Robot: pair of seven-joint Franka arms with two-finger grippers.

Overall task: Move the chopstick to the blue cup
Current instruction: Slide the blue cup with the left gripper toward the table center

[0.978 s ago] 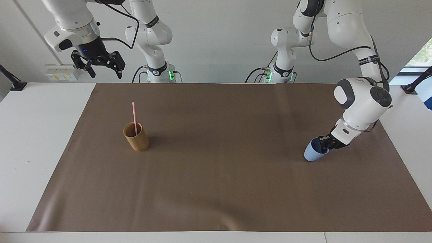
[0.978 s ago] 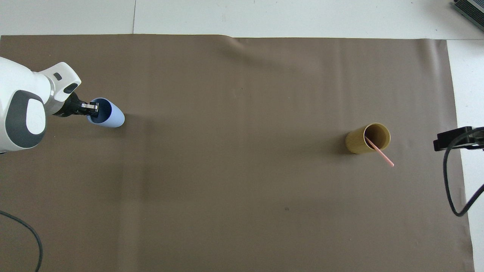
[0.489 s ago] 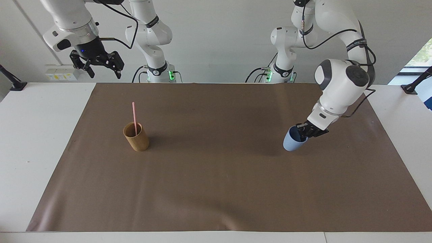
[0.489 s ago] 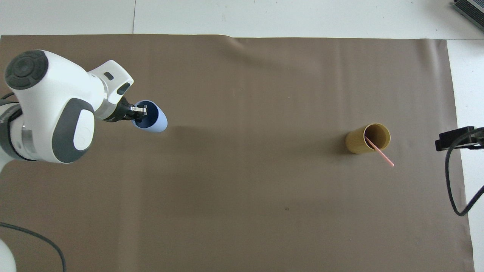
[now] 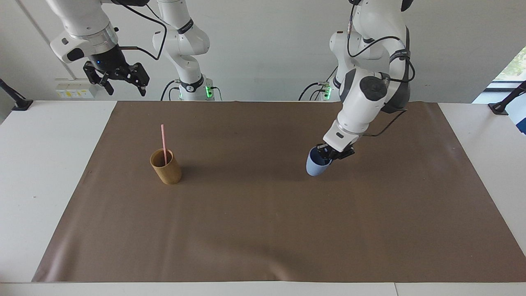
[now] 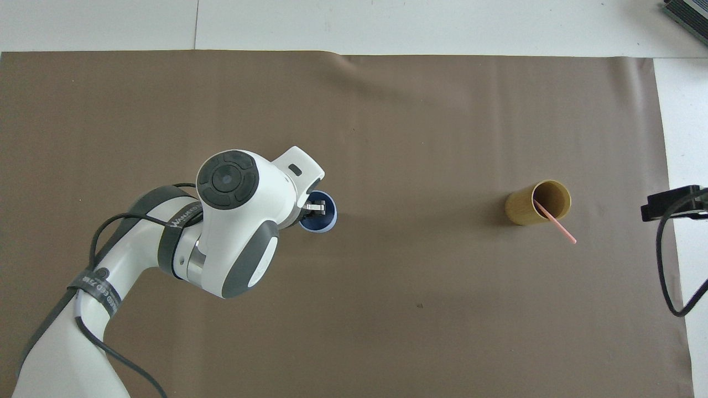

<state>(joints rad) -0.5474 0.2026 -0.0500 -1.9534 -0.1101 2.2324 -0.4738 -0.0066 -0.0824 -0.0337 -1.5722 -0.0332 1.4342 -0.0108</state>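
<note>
Count: one chopstick, two cups, one brown mat, two arms.

Left gripper (image 5: 328, 153) is over the middle of the brown mat (image 5: 263, 230), slightly toward the left arm's end. Its fingertips are pinched on the rim of the blue cup (image 5: 315, 166), one finger inside the mouth and one outside, as the overhead view shows at the cup (image 6: 321, 220). The cup is tilted, mouth turned up toward the gripper, base lowest. The facing view does not settle whether the base touches the mat or hangs just above it.

From this gripper, the tan bamboo-coloured cup (image 5: 166, 166) stands well apart, toward the right arm's end of the table, upright on the mat, mouth up.

The chopstick (image 5: 163, 139) is in that tan cup, not in the blue one. Pink, thin, straight. Long axis close to vertical, lower end inside the cup, upper end sticking out well above the rim. In the overhead view the chopstick (image 6: 555, 223) leans from the cup's inner wall toward the robots and toward the right arm's end.

Right gripper (image 5: 123, 80) waits raised over the table's edge at the right arm's end, beside the middle of the mat's edge on that side. Fingers spread apart, nothing between them. It is well apart from the tan cup and chopstick.
</note>
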